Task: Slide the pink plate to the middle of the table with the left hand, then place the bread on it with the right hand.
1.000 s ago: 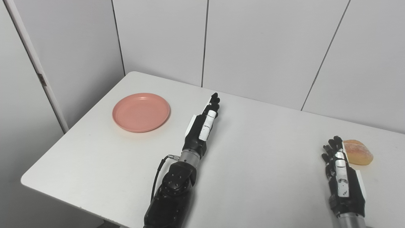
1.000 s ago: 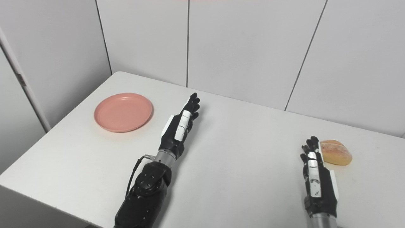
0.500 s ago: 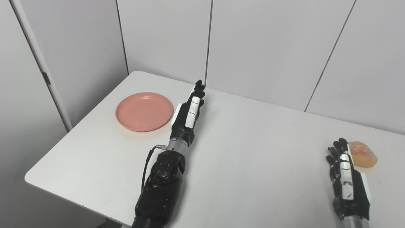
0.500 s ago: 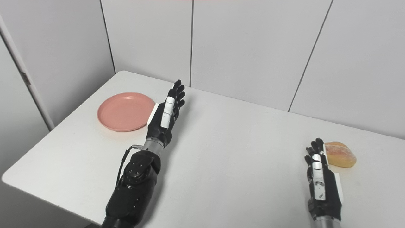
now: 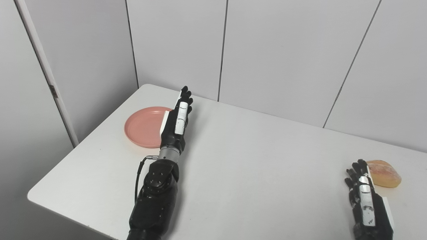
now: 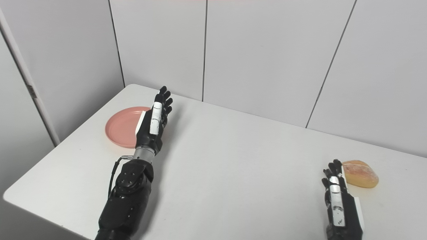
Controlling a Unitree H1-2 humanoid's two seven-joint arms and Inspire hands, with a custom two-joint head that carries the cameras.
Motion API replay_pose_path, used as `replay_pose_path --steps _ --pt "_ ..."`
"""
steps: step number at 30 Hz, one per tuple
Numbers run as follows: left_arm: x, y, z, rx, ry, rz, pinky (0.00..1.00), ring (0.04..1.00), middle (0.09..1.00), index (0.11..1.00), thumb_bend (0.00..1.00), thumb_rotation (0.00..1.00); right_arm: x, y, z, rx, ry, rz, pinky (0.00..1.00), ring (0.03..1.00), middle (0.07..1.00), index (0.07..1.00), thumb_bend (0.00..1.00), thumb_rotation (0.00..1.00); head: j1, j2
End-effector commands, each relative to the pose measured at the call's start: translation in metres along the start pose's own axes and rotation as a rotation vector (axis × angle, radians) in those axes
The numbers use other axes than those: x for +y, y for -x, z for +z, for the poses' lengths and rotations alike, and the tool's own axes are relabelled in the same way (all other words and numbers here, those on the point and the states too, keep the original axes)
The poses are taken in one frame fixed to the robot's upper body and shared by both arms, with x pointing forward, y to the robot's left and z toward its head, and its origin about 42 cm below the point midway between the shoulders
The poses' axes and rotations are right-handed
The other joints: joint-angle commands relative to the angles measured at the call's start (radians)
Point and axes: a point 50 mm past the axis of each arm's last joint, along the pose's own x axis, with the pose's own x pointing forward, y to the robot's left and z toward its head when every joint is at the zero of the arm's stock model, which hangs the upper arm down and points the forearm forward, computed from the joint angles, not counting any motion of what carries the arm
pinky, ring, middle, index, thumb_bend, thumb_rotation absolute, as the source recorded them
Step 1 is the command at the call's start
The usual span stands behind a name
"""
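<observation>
1. Pink plate (image 5: 144, 126): flat on white table (image 5: 253, 156), near the far left corner, right edge hidden behind left hand.
2. Left hand (image 5: 176, 123): edge-on at the plate's right rim, fingers extended and apart, holding nothing; contact with plate not determinable.
3. Bread (image 5: 383, 173): well to the right of the plate, near the table's right side.
4. Right hand (image 5: 365, 196): just beside bread, fingers spread, empty.
</observation>
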Motion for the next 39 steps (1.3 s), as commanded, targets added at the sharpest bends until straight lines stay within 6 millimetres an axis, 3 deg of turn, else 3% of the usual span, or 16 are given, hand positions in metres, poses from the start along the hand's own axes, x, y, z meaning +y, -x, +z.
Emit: replay_pose_path --steps 1,6,17,20,28,31,39 --pt "-0.001 -0.021 0.025 -0.106 0.02 0.012 1.0 0.989 0.995 0.986 0.84 1.0 0.003 -0.004 0.009 -0.028 -0.006 0.015 1.0 1.0 1.0 1.0 0.53 0.92 0.0 0.0" --pt "0.014 -0.025 0.023 -0.099 0.037 0.063 1.0 0.981 0.967 0.969 0.83 1.0 0.003 -0.003 0.008 -0.024 -0.01 0.016 1.0 1.0 1.0 1.0 0.52 0.91 0.009 -0.001" --pt "0.044 -0.039 0.03 -0.128 0.011 0.156 0.94 0.851 0.864 0.893 0.81 1.0 0.005 -0.002 0.011 -0.029 -0.016 0.025 1.0 1.0 1.0 1.0 0.49 0.93 0.017 -0.01" --pt "0.052 -0.042 0.033 -0.134 0.027 0.177 0.88 0.814 0.833 0.868 0.83 1.0 0.006 -0.001 0.012 -0.025 -0.02 0.027 1.0 1.0 1.0 1.0 0.49 0.93 0.014 -0.013" --pt "0.064 -0.049 0.034 -0.155 0.083 0.253 0.51 0.53 0.61 0.686 0.82 0.92 0.007 -0.001 0.012 -0.022 -0.02 0.025 1.0 1.0 1.0 1.0 0.48 0.94 0.017 -0.016" --pt "0.068 -0.052 0.035 -0.167 0.091 0.268 0.45 0.495 0.59 0.658 0.82 0.91 0.007 -0.001 0.012 -0.019 -0.017 0.026 1.0 1.0 1.0 1.0 0.49 0.94 0.02 -0.018" --pt "0.088 -0.063 0.048 -0.183 0.02 0.304 0.52 0.551 0.636 0.721 0.84 0.95 0.009 -0.001 0.013 -0.022 -0.02 0.032 1.0 1.0 1.0 1.0 0.46 0.94 0.028 -0.021"
